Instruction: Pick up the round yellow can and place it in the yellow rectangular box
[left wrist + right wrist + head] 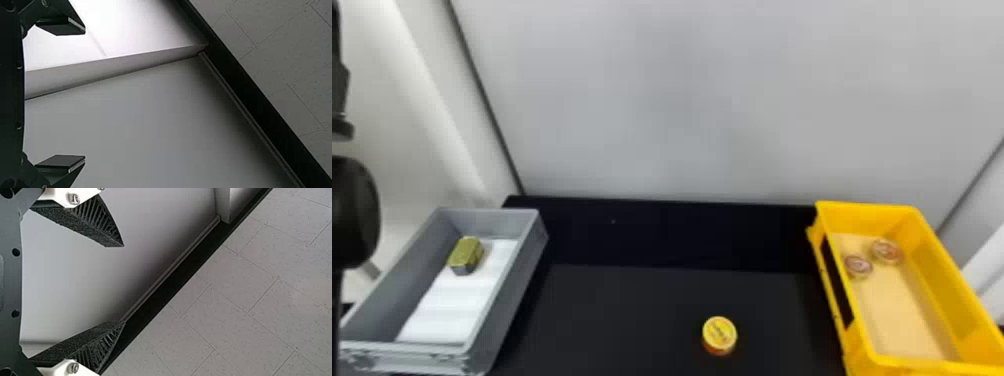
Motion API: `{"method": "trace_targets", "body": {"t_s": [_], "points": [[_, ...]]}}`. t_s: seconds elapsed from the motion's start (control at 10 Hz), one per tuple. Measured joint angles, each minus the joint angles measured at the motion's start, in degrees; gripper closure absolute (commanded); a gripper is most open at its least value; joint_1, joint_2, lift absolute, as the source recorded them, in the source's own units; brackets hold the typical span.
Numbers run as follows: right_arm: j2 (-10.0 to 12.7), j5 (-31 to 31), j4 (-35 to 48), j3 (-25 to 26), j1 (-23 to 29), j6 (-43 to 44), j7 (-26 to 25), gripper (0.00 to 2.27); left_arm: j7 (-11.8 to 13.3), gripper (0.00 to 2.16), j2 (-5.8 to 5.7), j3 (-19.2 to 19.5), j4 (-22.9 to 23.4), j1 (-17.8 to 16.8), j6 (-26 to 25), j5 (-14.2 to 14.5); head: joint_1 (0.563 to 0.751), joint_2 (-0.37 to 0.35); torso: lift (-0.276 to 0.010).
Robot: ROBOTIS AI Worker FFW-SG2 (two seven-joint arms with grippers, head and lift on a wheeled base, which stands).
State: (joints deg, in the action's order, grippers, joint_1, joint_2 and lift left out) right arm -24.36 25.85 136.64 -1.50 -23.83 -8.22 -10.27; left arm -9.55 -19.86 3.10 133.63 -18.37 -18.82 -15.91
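Can [719, 335] sits on the dark desk [632, 310], lid up, between the two boxes, nearer the yellow box [942, 300]. Flat base down, so it shouldn't roll; its sides look reachable all round, probably why it's set apart from both boxes. Right hand [124, 284] released, fingers spread, nothing between them; likely the one for this job, since can and yellow box are both toward that side. Left hand [85, 94] also released, fingers wide apart; its arm [354, 215] is up at the left edge, out of the way of the can. Yellow box is open-topped, with two round tins [886, 251] toward its far end, so the near part looks the easier drop spot. Grey box [509, 295] at left holds a green tin [467, 252], partly on a white sheet [454, 305], maybe there for padding; not needed here. Pick not started. Next: right hand down over the can, fingers either side. Risks: a low approach clipping the yellow box wall, or an off-centre squeeze nudging the can.
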Motion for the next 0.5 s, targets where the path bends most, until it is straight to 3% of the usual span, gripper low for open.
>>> {"method": "trace_targets", "body": {"t_s": [0.5], "points": [[-0.06, 0.0, -0.05, -0.35, -0.17, -0.18, 0.0, 0.09, 0.05, 0.13, -0.11, -0.2, 0.05, 0.0, 0.0, 0.0, 0.663, 0.054, -0.01]]}}
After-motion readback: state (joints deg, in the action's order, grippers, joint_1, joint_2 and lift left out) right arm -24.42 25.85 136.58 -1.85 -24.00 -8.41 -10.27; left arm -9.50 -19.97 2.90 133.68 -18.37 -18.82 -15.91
